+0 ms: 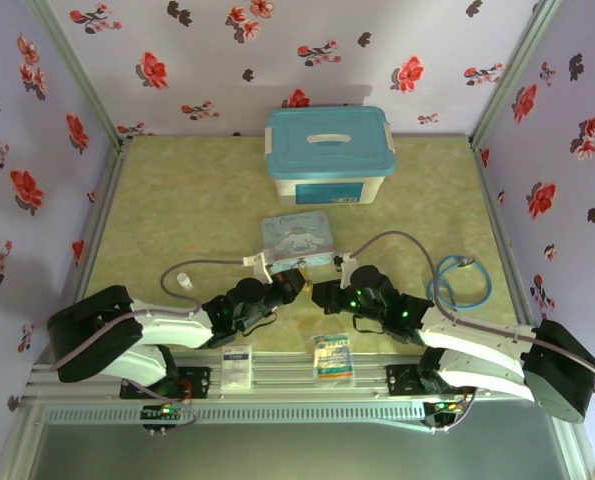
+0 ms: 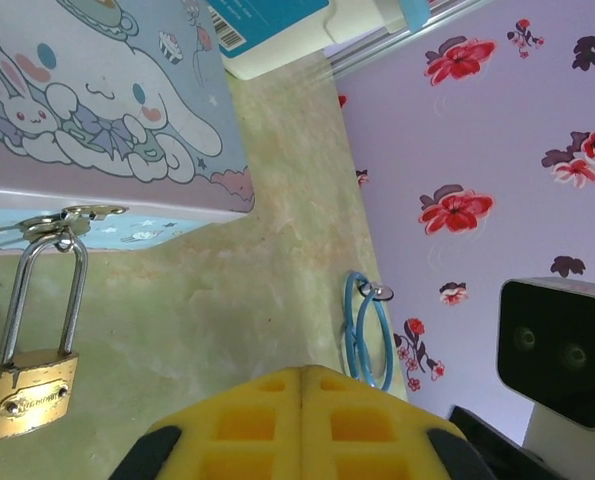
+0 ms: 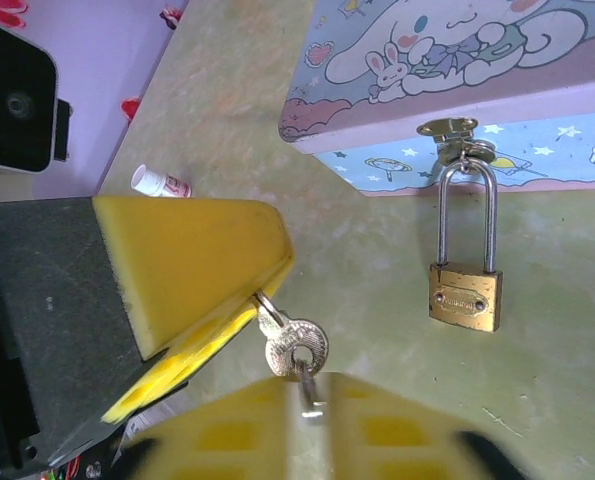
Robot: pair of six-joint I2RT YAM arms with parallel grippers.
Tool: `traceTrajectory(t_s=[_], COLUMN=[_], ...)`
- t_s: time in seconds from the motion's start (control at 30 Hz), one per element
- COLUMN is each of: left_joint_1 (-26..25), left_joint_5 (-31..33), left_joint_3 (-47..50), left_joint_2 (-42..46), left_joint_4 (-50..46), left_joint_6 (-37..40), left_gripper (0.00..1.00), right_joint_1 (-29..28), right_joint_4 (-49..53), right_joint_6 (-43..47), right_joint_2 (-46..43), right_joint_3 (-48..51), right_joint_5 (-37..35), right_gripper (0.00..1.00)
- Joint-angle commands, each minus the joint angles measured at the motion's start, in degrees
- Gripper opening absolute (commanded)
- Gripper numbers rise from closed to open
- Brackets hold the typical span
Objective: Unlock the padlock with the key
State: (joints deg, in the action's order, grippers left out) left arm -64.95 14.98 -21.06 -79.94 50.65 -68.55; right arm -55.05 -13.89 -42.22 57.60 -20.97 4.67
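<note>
Mid-handover, it seems: the left gripper [image 3: 267,288] is clamped on the blade of the key [image 3: 297,347], its bow by the right gripper [image 3: 312,400], whose grip I cannot tell, near the padlock [image 3: 465,296] hanging locked from the cartoon tin [image 3: 457,60]; next, regrasp the bow to free the blade.

Stamped lettering on the padlock [image 3: 465,296] is unreadable.

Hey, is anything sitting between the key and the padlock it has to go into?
Nothing visible. In the right wrist view the key, pinched by the left gripper, and the padlock hanging off the cartoon tin have just bare tabletop between them.
</note>
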Motion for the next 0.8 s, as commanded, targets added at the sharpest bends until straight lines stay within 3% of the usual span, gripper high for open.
traceTrajectory(t_s=[0.0, 0.03, 0.1, 0.13, 0.27, 0.43, 0.53, 0.77], left_joint_1=[0.2, 0.3, 0.6, 0.8, 1.7, 2.5, 2.5, 2.4], left_joint_5=[-1.2, -1.2, -1.1, -1.1, -1.5, -3.7, -4.7, -4.3], left_joint_3=[-1.4, -1.4, -1.6, -1.3, 0.4, 0.1, -1.7, -2.1], left_joint_2=[1.2, 2.0, 3.6, 4.3, 5.3, 4.6, 6.2, 9.9], left_joint_4=[-0.9, -1.5, -2.1, -1.1, 6.3, 12.6, 9.2, 6.9], left_joint_6=[2.3, 2.8, 3.4, 3.9, 3.6, 2.4, 3.8, 5.2], left_gripper=[0.00, 0.00, 0.00, 0.00, 0.00, 0.00, 0.00, 0.00], right_joint_1=[0.3, 0.6, 1.3, 1.6, 3.1, 3.8, 4.5, 5.8], right_joint_4=[-1.2, -1.4, -1.4, -2.4, -12.2, -27.8, -37.0, -47.0], right_joint_6=[1.6, 2.1, 1.7, 0.8, -3.6, -9.1, -11.3, -14.5], right_joint_2=[-2.8, -3.8, -6.2, -7.8, -12.1, -8.7, -5.5, 0.5], right_joint_3=[1.8, 2.4, 3.3, 4.2, 7.8, 8.4, 9.1, 9.8], right_joint_5=[-1.4, -1.6, -2.1, -2.5, -0.1, 3.6, 6.4, 9.7], right_gripper=[0.29, 0.40, 0.74, 0.83, 0.99, 0.99, 0.98, 0.78])
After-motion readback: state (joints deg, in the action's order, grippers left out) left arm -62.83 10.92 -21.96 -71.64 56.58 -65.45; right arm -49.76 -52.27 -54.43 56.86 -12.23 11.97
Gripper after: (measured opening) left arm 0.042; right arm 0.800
